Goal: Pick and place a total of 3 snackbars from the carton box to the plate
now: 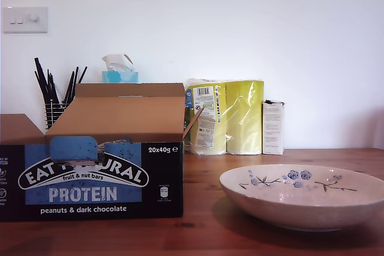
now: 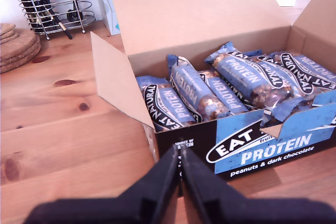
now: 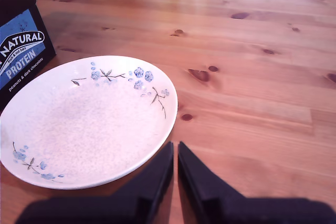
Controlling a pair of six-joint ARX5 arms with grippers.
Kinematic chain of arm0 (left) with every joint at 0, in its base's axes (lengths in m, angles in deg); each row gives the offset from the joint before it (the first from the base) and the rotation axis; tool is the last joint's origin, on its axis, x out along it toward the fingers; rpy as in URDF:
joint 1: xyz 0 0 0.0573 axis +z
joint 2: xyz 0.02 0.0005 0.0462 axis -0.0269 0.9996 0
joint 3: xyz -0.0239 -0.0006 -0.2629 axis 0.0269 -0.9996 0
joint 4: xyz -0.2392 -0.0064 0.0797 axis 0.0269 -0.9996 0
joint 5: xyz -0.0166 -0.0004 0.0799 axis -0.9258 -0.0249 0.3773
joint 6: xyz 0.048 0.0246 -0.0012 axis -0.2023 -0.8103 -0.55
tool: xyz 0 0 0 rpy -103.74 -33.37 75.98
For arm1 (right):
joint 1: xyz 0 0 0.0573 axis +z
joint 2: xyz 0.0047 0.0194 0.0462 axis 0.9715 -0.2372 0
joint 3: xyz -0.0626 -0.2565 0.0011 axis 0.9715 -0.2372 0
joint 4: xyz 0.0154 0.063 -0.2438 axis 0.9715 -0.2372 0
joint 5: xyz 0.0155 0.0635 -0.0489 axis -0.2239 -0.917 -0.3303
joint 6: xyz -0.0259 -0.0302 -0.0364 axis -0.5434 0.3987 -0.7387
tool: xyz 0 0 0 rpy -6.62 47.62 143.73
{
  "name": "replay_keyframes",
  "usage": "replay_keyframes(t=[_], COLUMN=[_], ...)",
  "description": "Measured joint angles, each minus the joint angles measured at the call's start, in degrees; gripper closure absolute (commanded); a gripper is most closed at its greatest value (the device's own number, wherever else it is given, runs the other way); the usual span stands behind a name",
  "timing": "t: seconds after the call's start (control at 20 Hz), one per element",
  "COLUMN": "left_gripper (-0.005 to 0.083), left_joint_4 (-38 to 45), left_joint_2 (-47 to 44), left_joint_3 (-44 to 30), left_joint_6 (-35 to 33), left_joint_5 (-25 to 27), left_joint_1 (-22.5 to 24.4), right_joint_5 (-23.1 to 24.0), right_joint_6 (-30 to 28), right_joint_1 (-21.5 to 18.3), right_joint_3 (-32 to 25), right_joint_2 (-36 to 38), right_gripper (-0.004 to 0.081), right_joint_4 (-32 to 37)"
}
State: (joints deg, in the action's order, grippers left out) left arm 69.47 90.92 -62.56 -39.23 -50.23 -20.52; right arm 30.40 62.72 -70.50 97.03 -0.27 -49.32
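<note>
Carton box (image 1: 90, 166) sits open on the wooden table (image 1: 288, 157), flaps up, printed front facing the exterior camera. Everything placed relative to this box. Snackbars (image 2: 231, 85) all lie inside it, packed side by side, some overlapping, blue wrappers with "PROTEIN" print up; exact count unclear. None outside the box.

Plate (image 1: 303, 195) stands on the table just beside the box, on the exterior view's right of it, not touching as far as visible. Inside shows only its blue flower and twig pattern.

My first gripper (image 2: 180, 163) hangs just in front of the box's printed front, near one front corner, jaws closed together, tips touching or nearly so, nothing between them. My second gripper (image 3: 175, 156) hangs over the plate's rim on the side away from the box, jaws nearly closed with only a thin slit, holding nothing. Neither gripper shows in the exterior view.

Behind the box: wire holder (image 1: 55, 112) with dark sticks, teal tissue box (image 1: 120, 76), yellow-green wrapped rolls (image 1: 231, 117), small white carton (image 1: 273, 127). Cork coasters (image 2: 16, 45) stacked beside the wire holder in the first wrist view.
</note>
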Motion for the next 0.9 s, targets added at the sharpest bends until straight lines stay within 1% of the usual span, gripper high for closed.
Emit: replay_keyframes(t=[0.1,0.35,0.45,0.5,0.6,0.75,0.8,0.9], left_gripper=[0.0793,0.0793,0.0793,0.0793,0.0793,0.0793,0.0793,0.0793], left_joint_4=[-0.04,-0.02,0.72,2.05,6.03,16.24,18.43,19.06], left_joint_2=[0.00,0.00,0.02,0.02,0.02,0.00,0.00,0.00], left_joint_3=[0.00,0.00,0.00,0.04,0.98,3.63,4.59,6.82], left_joint_6=[0.02,0.04,1.03,1.31,1.46,2.99,3.06,3.21], left_joint_5=[0.00,-0.02,-0.59,-1.38,-3.69,-8.68,-10.40,-12.96], left_joint_1=[0.00,0.00,0.00,0.00,0.00,0.00,0.00,0.00], right_joint_5=[-0.35,-0.35,-0.66,-1.01,-2.91,-5.11,-5.35,-7.54], right_joint_6=[0.07,0.07,1.97,3.96,9.55,16.26,18.73,23.17], right_joint_1=[0.00,0.00,0.00,0.00,0.00,0.00,0.00,0.00], right_joint_3=[-0.02,-0.04,-0.04,-0.11,-0.28,-0.28,-0.28,-0.28], right_joint_2=[0.00,0.00,0.00,0.00,0.00,0.00,0.00,0.00], right_gripper=[0.0783,0.0783,0.0783,0.0783,0.0783,0.0783,0.0783,0.0783], right_joint_4=[1.62,1.77,3.48,6.27,14.58,27.21,29.97,34.23])
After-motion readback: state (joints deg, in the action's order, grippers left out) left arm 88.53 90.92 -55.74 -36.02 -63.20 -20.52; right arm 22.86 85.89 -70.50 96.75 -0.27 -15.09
